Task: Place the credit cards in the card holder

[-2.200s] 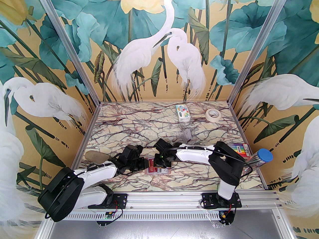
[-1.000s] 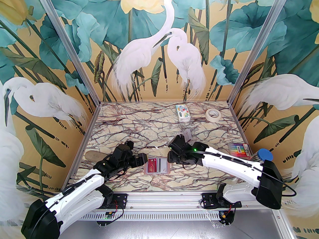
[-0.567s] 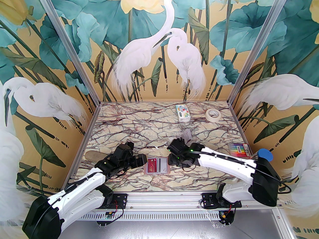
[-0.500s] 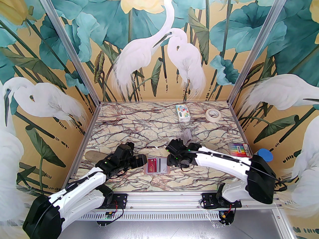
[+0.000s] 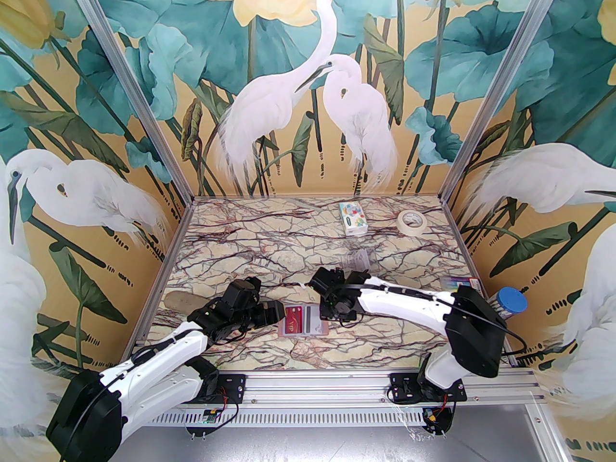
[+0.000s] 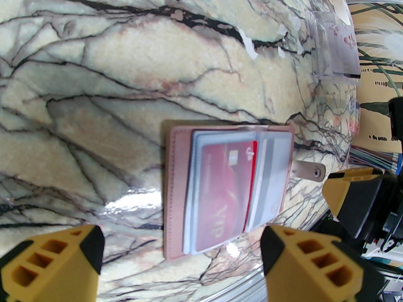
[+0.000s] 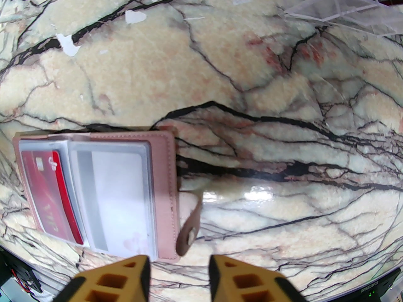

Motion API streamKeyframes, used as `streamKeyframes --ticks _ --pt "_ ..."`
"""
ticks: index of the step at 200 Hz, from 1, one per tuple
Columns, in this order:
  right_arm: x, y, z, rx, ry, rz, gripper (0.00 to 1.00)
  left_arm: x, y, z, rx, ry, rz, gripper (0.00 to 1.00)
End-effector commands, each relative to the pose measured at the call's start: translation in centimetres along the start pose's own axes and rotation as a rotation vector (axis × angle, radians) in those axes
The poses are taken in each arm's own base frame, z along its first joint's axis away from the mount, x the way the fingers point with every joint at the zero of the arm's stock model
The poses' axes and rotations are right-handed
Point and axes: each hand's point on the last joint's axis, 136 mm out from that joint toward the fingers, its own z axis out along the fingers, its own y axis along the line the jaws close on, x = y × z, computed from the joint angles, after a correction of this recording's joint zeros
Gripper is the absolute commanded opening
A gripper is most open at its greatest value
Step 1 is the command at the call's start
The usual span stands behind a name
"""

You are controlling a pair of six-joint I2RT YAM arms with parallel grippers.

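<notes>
The card holder (image 5: 304,333) lies open and flat on the marble table, its pink cover (image 6: 174,193) (image 7: 163,193) framing clear sleeves. A red credit card (image 5: 291,323) (image 6: 226,193) (image 7: 47,193) sits in the left sleeve. In the right sleeve is a grey one with a dark stripe (image 5: 314,319) (image 6: 270,181) (image 7: 119,200). The snap strap (image 7: 189,234) sticks out on the right side. My left gripper (image 5: 274,313) (image 6: 181,245) is open wide at the holder's left edge. At the right edge by the strap, my right gripper (image 5: 327,311) (image 7: 179,264) shows a narrow gap holding nothing.
A clear plastic stand (image 5: 356,259) (image 7: 346,5) is just behind the right arm. A tissue pack (image 5: 352,218) and a tape roll (image 5: 412,221) lie at the back. At the right edge are a coloured pen pack (image 5: 455,283) and a blue-capped tube (image 5: 510,301).
The right arm has swung left and in toward the holder's right edge, and its jaws have narrowed. The left gripper has edged slightly closer to the holder's left side.
</notes>
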Motion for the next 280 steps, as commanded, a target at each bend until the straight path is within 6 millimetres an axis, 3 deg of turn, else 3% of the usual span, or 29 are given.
streamKeyframes --ticks 1,82,190,280 --pt "-0.2 0.0 0.0 0.031 -0.001 -0.025 0.28 0.0 -0.2 0.1 0.019 0.004 0.005 0.87" --pt "-0.3 -0.2 0.5 0.070 0.007 -0.047 0.20 0.0 -0.2 0.1 0.020 0.005 0.003 0.87" --pt "-0.6 0.5 0.0 0.039 -0.007 -0.080 0.00 0.4 -0.5 0.4 0.038 0.028 -0.007 0.84" --pt "-0.7 1.4 -1.1 -0.030 -0.025 -0.119 0.00 1.0 -1.5 1.4 0.100 0.083 -0.034 0.71"
